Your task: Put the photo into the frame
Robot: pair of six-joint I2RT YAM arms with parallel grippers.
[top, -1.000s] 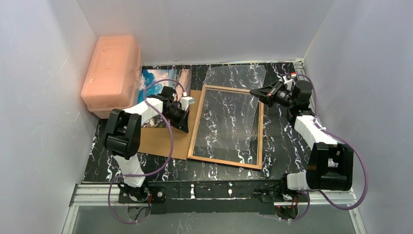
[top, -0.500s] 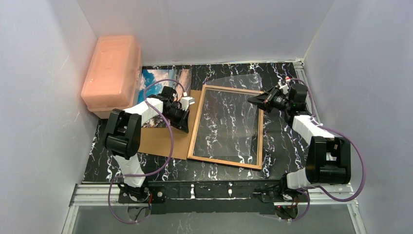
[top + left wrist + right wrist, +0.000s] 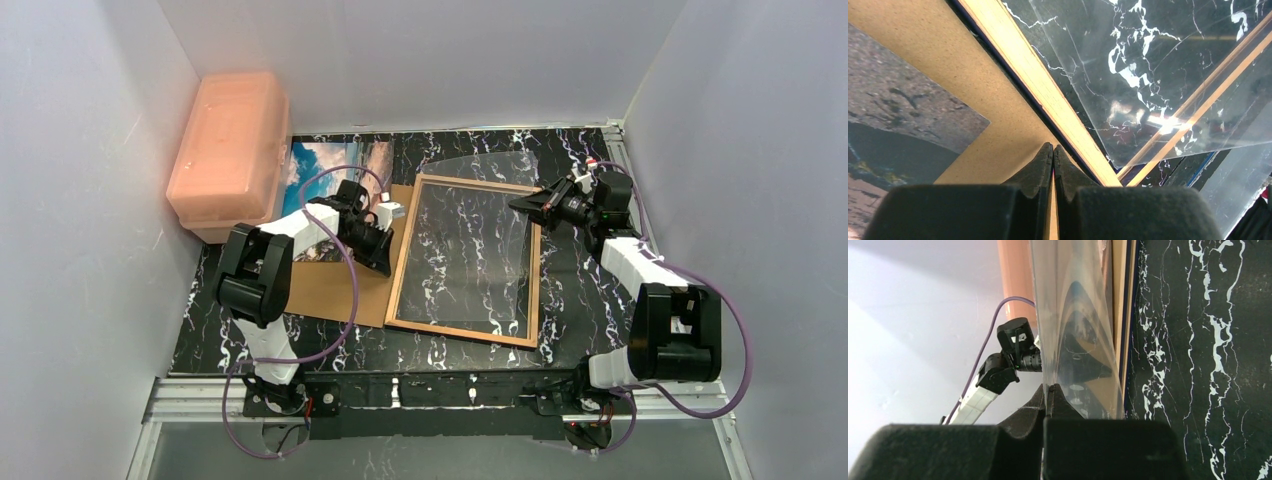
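The frame (image 3: 403, 272) lies rear side up in the middle of the table, its wood-brown edges showing. My right gripper (image 3: 518, 203) is shut on the right edge of the clear pane (image 3: 480, 168) and holds it tilted over the frame. In the right wrist view the pane (image 3: 1078, 315) stands edge-on between my shut fingertips (image 3: 1048, 388). The photo (image 3: 330, 165) lies at the back left, partly on the brown backing board (image 3: 325, 285). My left gripper (image 3: 383, 258) is shut and empty, over the board beside the frame's left edge (image 3: 1048, 95). The photo's corner (image 3: 893, 115) shows in the left wrist view.
A salmon plastic box (image 3: 230, 150) stands at the back left against the wall. White walls close the table on three sides. The black marble tabletop (image 3: 580, 290) shows right of the frame.
My right gripper has lowered the pane closer over the frame. My left gripper has shifted only slightly.
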